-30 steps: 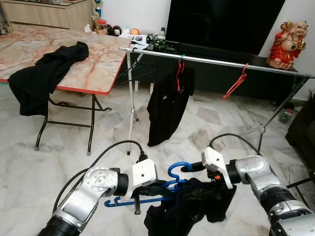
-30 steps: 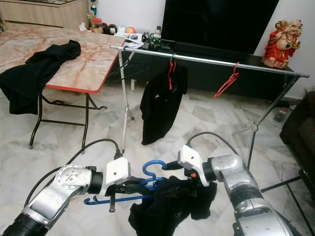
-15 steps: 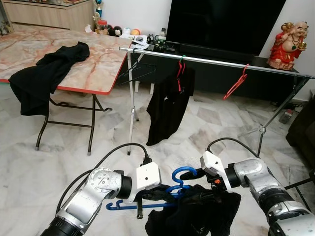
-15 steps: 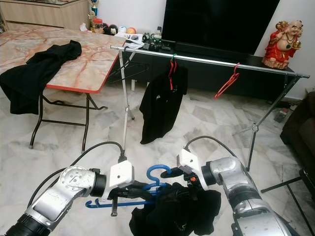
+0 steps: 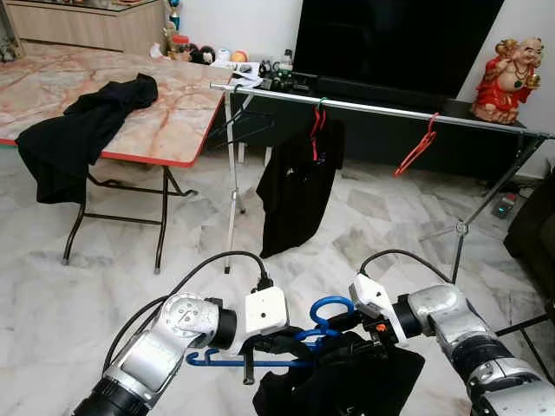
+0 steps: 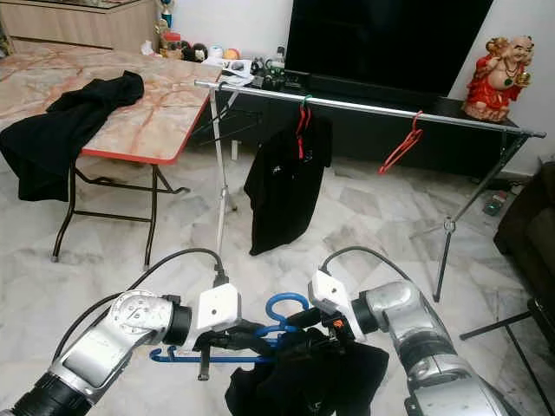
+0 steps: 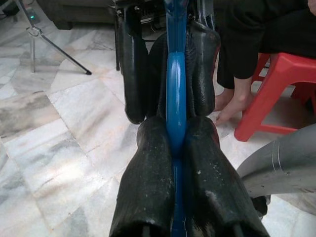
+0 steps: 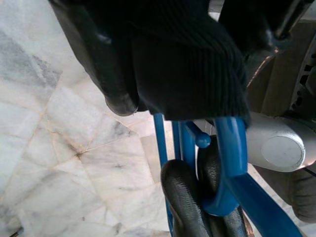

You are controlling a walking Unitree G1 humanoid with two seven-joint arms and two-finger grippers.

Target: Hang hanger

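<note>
Blue hanger lay crosswise, low and well short of the rail, hook up. Left gripper was clamped on its bar; right gripper pinched the black garment draped on it, the nearer one to the hook.

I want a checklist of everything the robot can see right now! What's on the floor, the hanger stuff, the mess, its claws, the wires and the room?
Surface: marble tile floor, bare near the robot.
Job's things: blue hanger carrying a black garment; clothes rail with a black shirt and an empty red hanger.
Clutter: black clothing heaped on the folding table.
Grippers: left gripper shut on the blue hanger; right gripper at the hanger's hook, pinching black fabric.
Cables: black cable looping over the left arm; another over the right.
Surroundings: television, red figurine, a seated person's bare feet by a red stool.
</note>
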